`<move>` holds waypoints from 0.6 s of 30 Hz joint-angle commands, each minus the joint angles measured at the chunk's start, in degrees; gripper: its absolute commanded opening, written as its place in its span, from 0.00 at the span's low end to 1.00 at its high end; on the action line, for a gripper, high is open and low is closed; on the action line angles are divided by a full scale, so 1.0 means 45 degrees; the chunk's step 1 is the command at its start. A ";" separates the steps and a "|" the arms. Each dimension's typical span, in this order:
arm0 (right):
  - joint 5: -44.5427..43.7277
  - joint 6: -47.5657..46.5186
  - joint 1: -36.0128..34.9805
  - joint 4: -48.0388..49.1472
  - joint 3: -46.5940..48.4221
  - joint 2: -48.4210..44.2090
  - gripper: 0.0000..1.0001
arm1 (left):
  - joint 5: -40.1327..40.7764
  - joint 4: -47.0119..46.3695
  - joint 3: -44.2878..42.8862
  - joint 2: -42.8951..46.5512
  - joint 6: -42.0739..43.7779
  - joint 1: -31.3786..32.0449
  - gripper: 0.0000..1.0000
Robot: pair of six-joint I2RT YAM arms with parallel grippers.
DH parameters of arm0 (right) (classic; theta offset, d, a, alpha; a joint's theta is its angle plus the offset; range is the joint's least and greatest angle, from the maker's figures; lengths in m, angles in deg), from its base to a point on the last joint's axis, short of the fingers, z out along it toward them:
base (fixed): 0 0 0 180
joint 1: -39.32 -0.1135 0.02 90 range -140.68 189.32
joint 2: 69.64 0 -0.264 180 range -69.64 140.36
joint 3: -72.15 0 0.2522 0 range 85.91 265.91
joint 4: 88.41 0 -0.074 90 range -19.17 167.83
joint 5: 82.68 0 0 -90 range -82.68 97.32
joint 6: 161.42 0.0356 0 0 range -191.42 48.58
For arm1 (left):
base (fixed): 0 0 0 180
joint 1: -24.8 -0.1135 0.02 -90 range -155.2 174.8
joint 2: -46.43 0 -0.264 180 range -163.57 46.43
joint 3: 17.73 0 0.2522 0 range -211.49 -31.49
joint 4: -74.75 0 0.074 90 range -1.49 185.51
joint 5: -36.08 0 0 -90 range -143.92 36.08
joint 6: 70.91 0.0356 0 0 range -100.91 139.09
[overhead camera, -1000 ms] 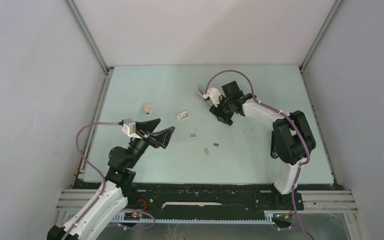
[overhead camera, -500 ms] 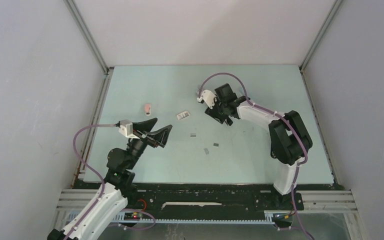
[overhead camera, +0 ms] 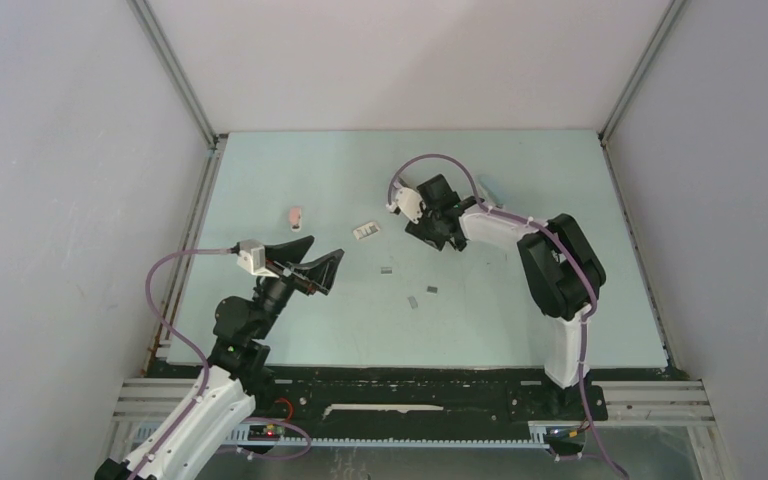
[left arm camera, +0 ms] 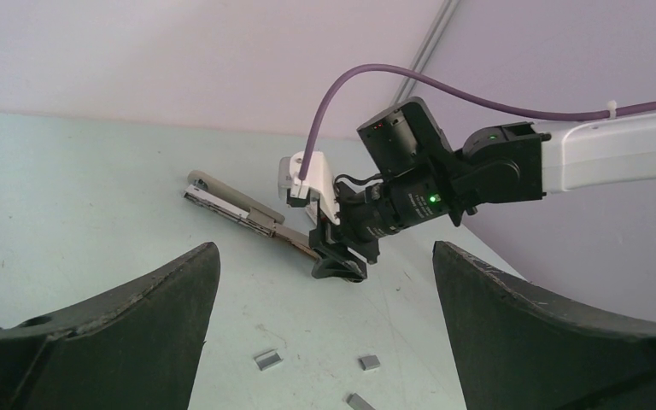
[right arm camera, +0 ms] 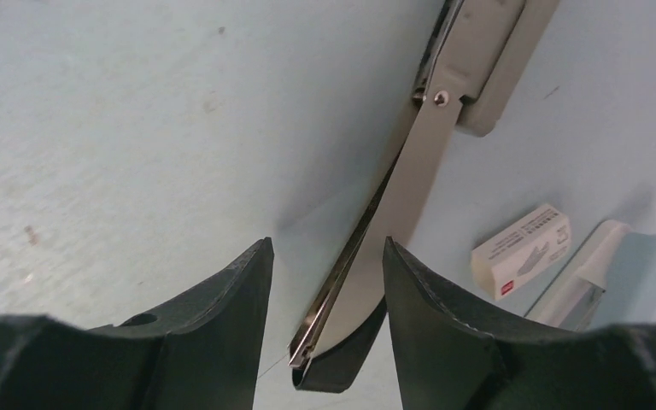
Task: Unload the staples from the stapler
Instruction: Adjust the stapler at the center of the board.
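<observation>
Right gripper (right arm camera: 325, 256) straddles the opened stapler's metal magazine (right arm camera: 397, 196), jaws half apart; clamping cannot be confirmed. Left gripper (overhead camera: 327, 248) hangs wide open, empty. Staple strips (overhead camera: 412, 301) lie on the table (overhead camera: 480, 320) between the arms. Risk: the thin rail slips or twists, scattering any remaining staples.

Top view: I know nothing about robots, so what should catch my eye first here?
The right gripper, stretched out to the middle of the scene, straddles the end of an opened stapler. The left gripper hovers wide open at the near left, and small loose staples lie scattered between the two arms.
</observation>
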 commanded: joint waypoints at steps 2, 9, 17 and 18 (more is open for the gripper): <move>-0.1177 -0.0181 -0.0077 0.0303 0.1025 0.0652 0.59 | 0.0186 -0.0168 0.0305 0.0076 0.0144 -0.0067 1.00; -0.1222 -0.0195 -0.0066 0.0403 0.1107 0.0628 0.57 | 0.0231 -0.0155 0.0305 0.0083 0.0177 -0.0066 1.00; -0.1170 -0.0151 0.0253 0.0396 0.1330 0.0622 0.55 | 0.0201 -0.0133 0.0318 0.0100 0.0168 -0.0065 1.00; -0.1181 -0.0185 0.0271 0.0409 0.1350 0.0634 0.55 | 0.0204 -0.0135 0.0311 0.0098 0.0157 -0.0067 1.00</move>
